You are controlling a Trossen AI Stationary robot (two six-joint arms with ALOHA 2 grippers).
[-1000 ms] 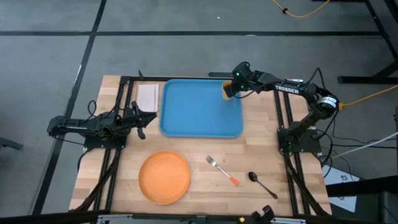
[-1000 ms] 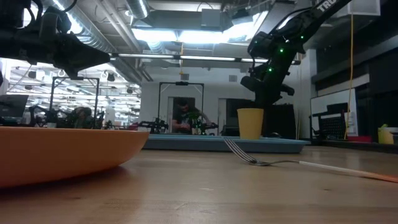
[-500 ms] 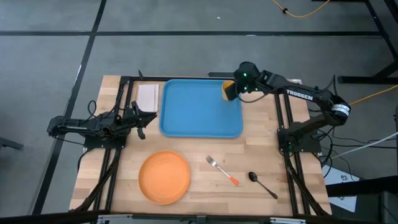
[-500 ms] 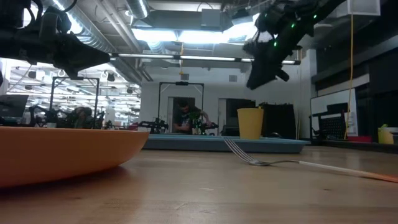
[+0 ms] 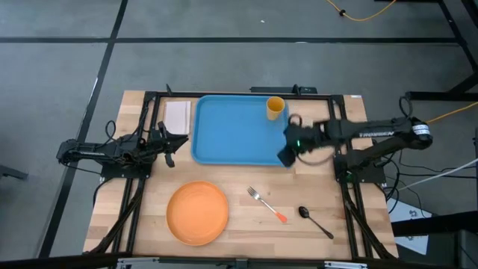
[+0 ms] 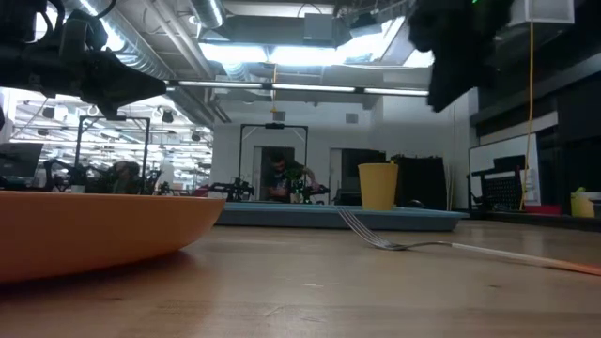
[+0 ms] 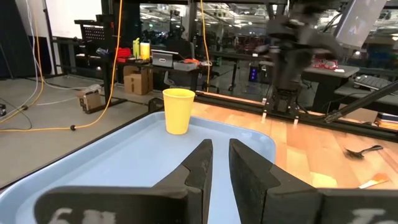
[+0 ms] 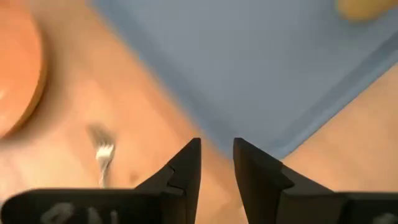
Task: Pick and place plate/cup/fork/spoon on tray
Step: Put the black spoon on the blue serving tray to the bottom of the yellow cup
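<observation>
The yellow-orange cup (image 5: 275,107) stands upright on its base in the far right corner of the blue tray (image 5: 224,142), and also shows in the left wrist view (image 7: 178,111). My right gripper (image 5: 286,155) hovers open and empty above the tray's near right corner, pointing steeply down (image 8: 217,155). The orange plate (image 5: 197,213), the fork (image 5: 267,204) and the dark spoon (image 5: 315,221) lie flat on the wood near the front edge. My left gripper (image 5: 175,142) waits level at the tray's left side, a narrow gap between its fingers (image 7: 220,155).
A white pad (image 5: 178,116) lies beside the tray's far left corner. Black frame rails run along both sides of the table. Bare wood lies between the tray and the tableware at the front. A person sits in the room far beyond the table (image 6: 282,176).
My right gripper has left the cup, risen and swung along the tray's right side toward the table's near edge, tipping further downward. The cup stays upright in the tray's far right corner. Plate, fork and spoon have not moved.
</observation>
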